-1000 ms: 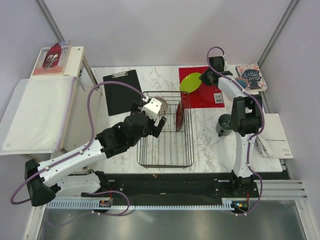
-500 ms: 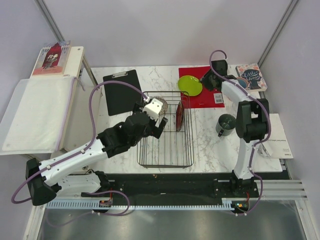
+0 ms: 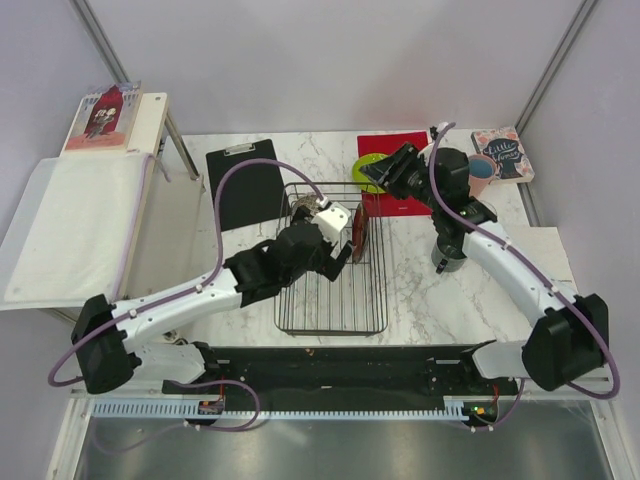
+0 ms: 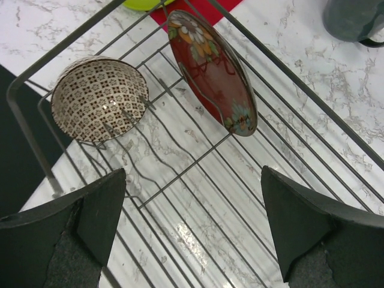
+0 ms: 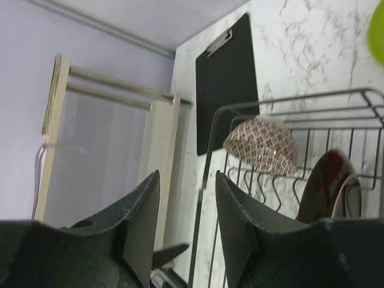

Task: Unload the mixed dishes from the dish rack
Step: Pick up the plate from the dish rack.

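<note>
The dish rack (image 3: 330, 300) stands mid-table. In it the dark red patterned plate (image 3: 358, 233) stands on edge and the beige mesh-patterned bowl (image 3: 303, 206) lies tilted at the far left corner; both show in the left wrist view: plate (image 4: 213, 69), bowl (image 4: 99, 99). My left gripper (image 3: 338, 247) hangs wide open and empty over the rack floor (image 4: 193, 174). The lime-green plate (image 3: 366, 166) lies on a red mat (image 3: 405, 205). My right gripper (image 3: 380, 175) is open and empty above it (image 5: 187, 180). The pink cup (image 3: 481, 177) and grey mug (image 3: 450, 250) stand right of the rack. The clear glass is out of view.
A black clipboard (image 3: 245, 185) lies left of the rack. A book (image 3: 505, 153) lies at the far right corner and papers (image 3: 550, 280) at the right edge. A side shelf with a white cloth (image 3: 70, 230) stands left of the table.
My right arm has swung left and toward the rack, leaving the lime-green plate flat on the red mat. My left gripper has moved right over the rack, toward the dark red plate.
</note>
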